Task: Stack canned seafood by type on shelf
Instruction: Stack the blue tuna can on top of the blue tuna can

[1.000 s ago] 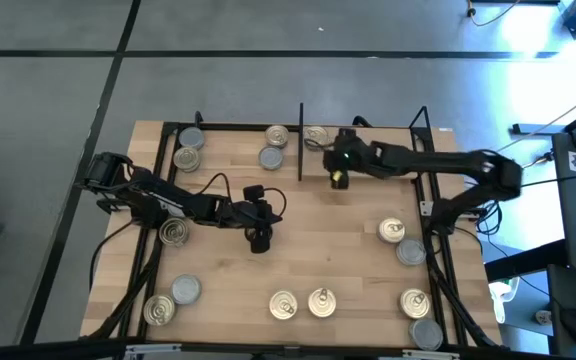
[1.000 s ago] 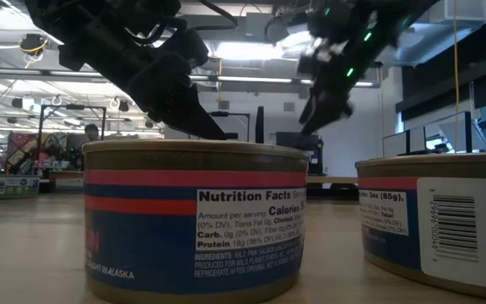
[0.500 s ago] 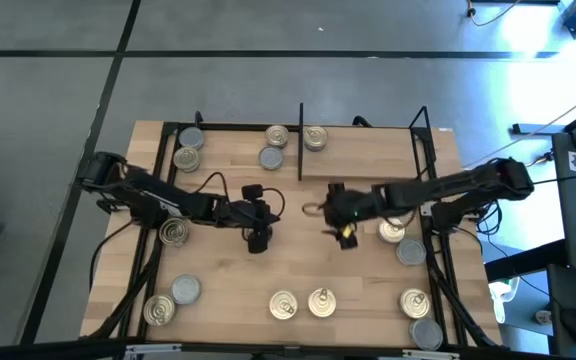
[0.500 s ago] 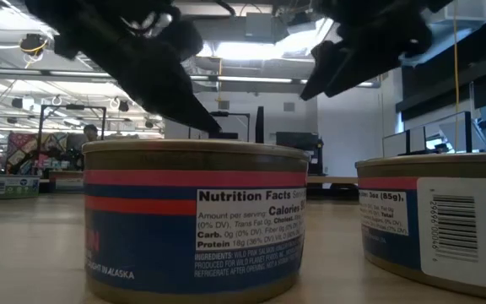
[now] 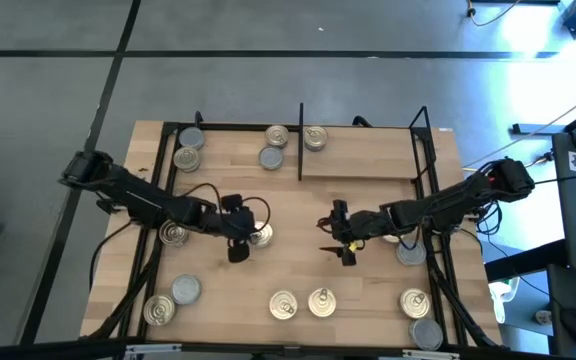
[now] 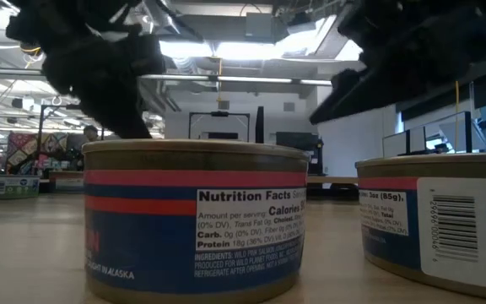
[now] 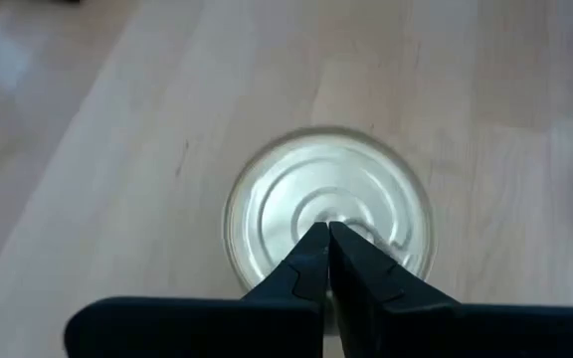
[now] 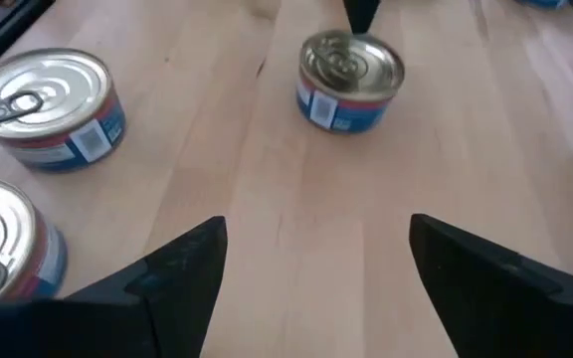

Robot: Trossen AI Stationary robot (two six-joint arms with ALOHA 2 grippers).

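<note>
While five tins sit against the shelf's (image 5: 358, 172) back edge (four left of the divider (image 5: 300, 140), one right), ten lie in front. Left gripper (image 5: 240, 240), clenched, hovers over one tin (image 5: 259, 235); right gripper (image 5: 340, 238) is released.

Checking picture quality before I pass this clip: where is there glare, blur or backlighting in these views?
High view: bright glare on the floor at the upper right. Low view: the two near tins are sharp, while both arms show as dark backlit shapes against ceiling lights. Left wrist view: the tin lid is soft and washed out beyond the shut fingers. Right wrist view: the open fingers are blurred; the tins are clear.
</note>
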